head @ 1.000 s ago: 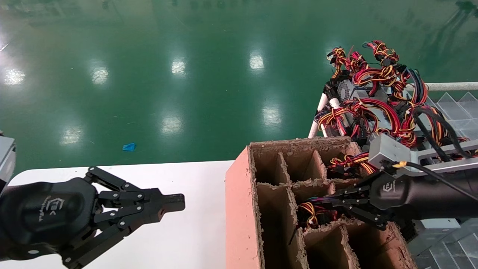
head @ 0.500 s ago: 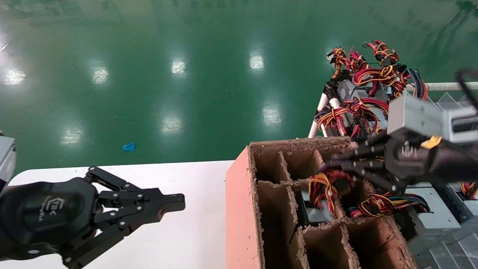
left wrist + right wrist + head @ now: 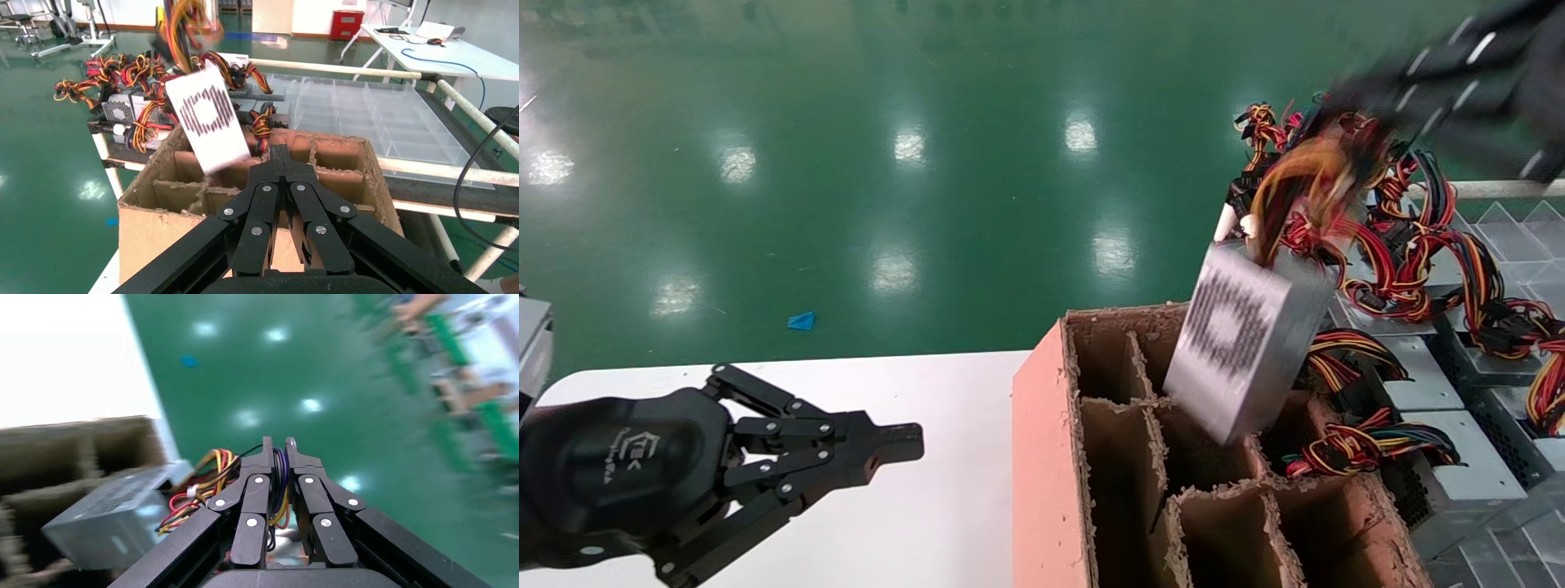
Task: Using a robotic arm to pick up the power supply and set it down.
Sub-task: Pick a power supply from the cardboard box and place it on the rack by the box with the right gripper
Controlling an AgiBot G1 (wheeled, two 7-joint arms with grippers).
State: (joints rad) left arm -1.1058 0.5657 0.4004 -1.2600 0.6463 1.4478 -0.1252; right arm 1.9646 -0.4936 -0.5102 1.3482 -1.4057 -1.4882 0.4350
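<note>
**Power supply hanging by its wires over the box**

The power supply (image 3: 1249, 347) hangs in the air above the far cells of the cardboard box (image 3: 1042, 457), tilted, with its perforated vent face turned toward you. Its lower corner dips to about the level of the box's rim; you cannot tell from these views whether it touches the dividers. It looks motion-blurred in the head view.

Largest first, you have the green floor (image 3: 846, 122) behind everything, then the white table (image 3: 911, 523) at your lower left. The divided cardboard box stands at the table's right edge, and its near cells show nothing inside. To the right of the box lies a heap of other supplies (image 3: 1418, 269) with red, yellow and black wiring, on a rack with clear trays (image 3: 379, 116).

Your right gripper (image 3: 276, 446) is up at the top right of the head view, above the rack. Its fingers are clamped together on the wire bundle (image 3: 1303, 180), and the metal case dangles below from those wires.

Your left gripper (image 3: 903, 441) hovers over the white table, well apart from the box. Its fingers are closed against each other and hold nothing.

A small blue scrap (image 3: 802, 321) lies on the floor beyond the table's far edge.
</note>
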